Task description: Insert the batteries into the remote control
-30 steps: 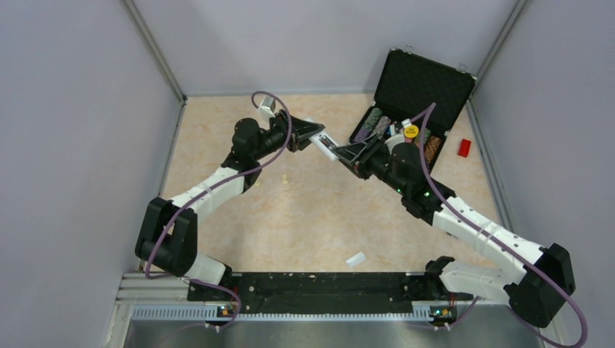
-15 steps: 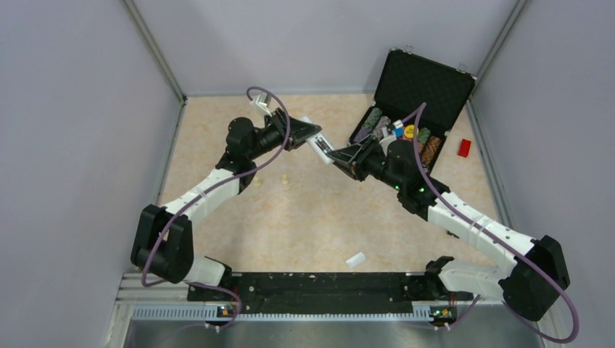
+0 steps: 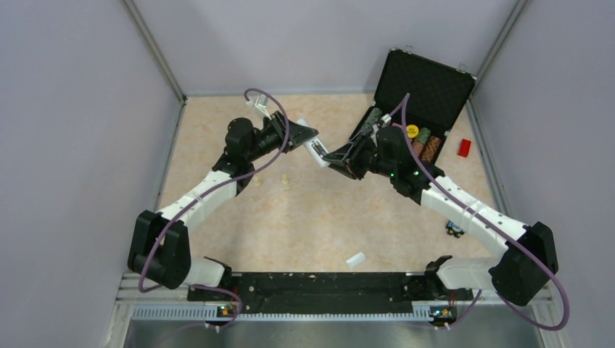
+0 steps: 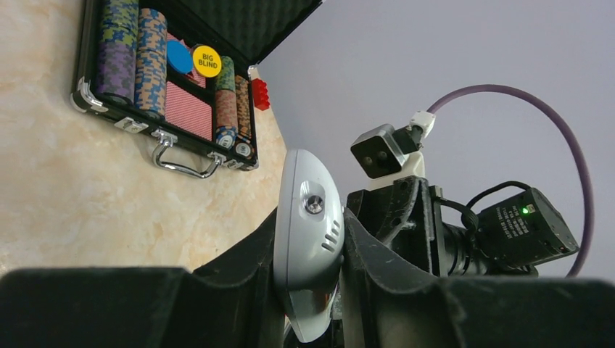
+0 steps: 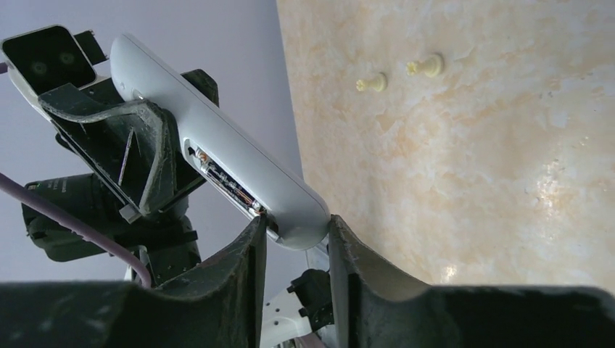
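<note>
The white remote control [image 3: 317,150] hangs in the air over the far middle of the table, held at both ends. My left gripper [image 3: 300,137] is shut on one end; the left wrist view shows the remote [image 4: 308,185] clamped between the fingers [image 4: 250,268]. My right gripper [image 3: 339,154] is shut on the other end. In the right wrist view the remote [image 5: 210,138] has its open battery bay [image 5: 223,176] facing the camera, at my right gripper [image 5: 296,222]. A small dark piece [image 3: 455,230] lies by my right forearm, too small to tell if it is the batteries.
An open black poker-chip case [image 3: 417,94] stands at the back right, with a red block [image 3: 464,147] beside it. A small white cover piece [image 3: 355,259] lies near the front. Cream pegs [image 3: 285,179] lie under the left arm and show in the right wrist view [image 5: 373,83].
Both grippers and the remote have shifted a little left. My right forearm has swung left, uncovering the small dark piece on the table.
</note>
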`<state>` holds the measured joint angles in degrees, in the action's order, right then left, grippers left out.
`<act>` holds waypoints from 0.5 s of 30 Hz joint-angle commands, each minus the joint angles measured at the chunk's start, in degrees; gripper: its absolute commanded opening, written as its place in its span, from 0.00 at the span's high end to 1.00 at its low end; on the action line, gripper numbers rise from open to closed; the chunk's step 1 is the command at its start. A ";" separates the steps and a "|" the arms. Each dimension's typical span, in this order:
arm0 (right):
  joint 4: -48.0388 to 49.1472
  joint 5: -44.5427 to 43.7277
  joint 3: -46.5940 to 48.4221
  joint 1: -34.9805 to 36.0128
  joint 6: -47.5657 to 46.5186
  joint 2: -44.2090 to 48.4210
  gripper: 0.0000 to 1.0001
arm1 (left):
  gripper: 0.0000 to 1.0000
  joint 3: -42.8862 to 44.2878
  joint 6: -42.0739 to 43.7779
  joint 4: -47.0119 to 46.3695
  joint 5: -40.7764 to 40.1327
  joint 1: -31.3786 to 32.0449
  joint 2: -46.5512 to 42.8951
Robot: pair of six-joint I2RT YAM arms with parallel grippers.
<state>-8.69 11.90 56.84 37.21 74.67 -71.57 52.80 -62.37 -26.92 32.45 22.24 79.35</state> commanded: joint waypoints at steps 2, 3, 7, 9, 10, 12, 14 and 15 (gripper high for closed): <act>-3.96 -2.60 2.90 0.06 -5.96 3.06 0.57 | 1.00 -0.03 2.09 -0.45 0.16 1.16 -1.70; -3.97 -2.94 2.89 0.07 -6.80 4.00 0.51 | 1.00 -0.10 1.96 -0.38 0.16 0.86 -1.52; -4.02 -4.01 2.74 -0.24 -10.67 7.41 0.36 | 1.00 -0.36 2.25 -0.85 0.63 0.08 -1.03; -4.03 -4.04 2.36 -0.54 -11.73 8.56 0.32 | 1.00 -0.41 2.54 -1.05 1.01 -0.11 -0.90; -4.12 -3.93 2.19 -0.62 -12.43 8.83 0.31 | 1.00 -0.41 2.72 -1.28 1.27 -0.24 -0.79; -4.52 -3.61 2.21 -0.70 -14.04 8.74 0.30 | 1.00 -0.62 2.97 -1.14 1.46 -0.38 -0.89; -4.71 -2.82 2.41 -0.93 -16.46 8.53 0.30 | 1.00 -0.75 3.30 -1.04 1.87 -0.52 -0.95; -4.82 -2.05 2.60 -1.17 -17.97 8.39 0.30 | 1.00 -0.75 3.66 -0.66 1.99 -0.64 -1.10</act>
<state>-13.30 9.06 57.14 36.93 62.94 -63.48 52.66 -60.64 -25.17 32.95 22.13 79.35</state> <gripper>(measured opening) 0.699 0.320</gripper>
